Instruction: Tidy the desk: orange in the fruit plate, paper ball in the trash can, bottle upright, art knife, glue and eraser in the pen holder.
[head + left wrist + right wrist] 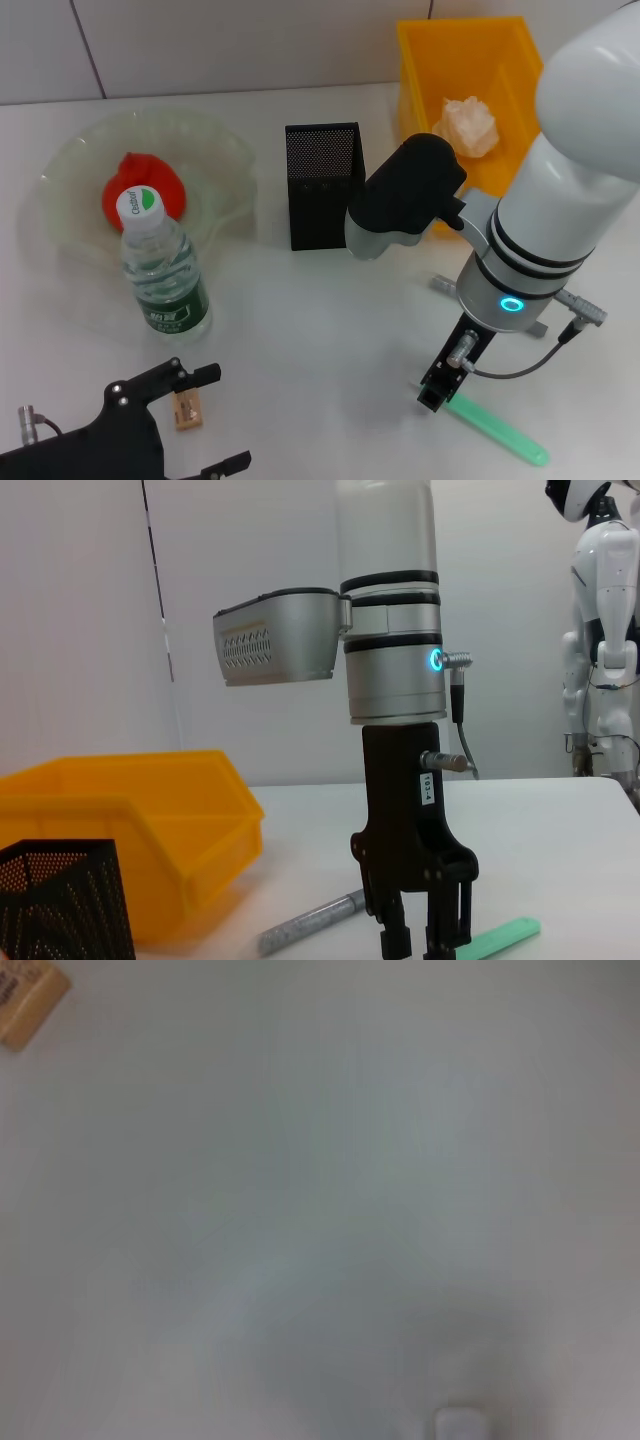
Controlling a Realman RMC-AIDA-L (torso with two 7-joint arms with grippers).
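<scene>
1. Your right gripper (437, 397) stands nose-down on the desk (320, 320) at one end of the green art knife (497, 428). In the left wrist view its jaws straddle that end with a small gap between them, not yet pinched. By my reading, this is the pick-up of the knife.
2. Close squarely across the knife's narrow width, lift it clear, then carry it toward the pen holder (324, 185) and drop it in end-first.
3. A silver pen-like stick (312, 922), perhaps the glue, lies just beside the knife. Keep the fingers off it as you close.
4. On the way to the holder, the right arm's own wrist camera hangs just beside it. Approach from above.
5. The left gripper (210, 420) waits near the desk's front edge with fingers spread wide, the eraser (187, 408) on the table below them and untouched.
6. Already tidy: the orange (141, 190) sits in the fruit plate (70, 165), the paper ball (470, 127) lies in the trash can (420, 60), and the bottle (163, 265) stands upright just before the plate.
</scene>
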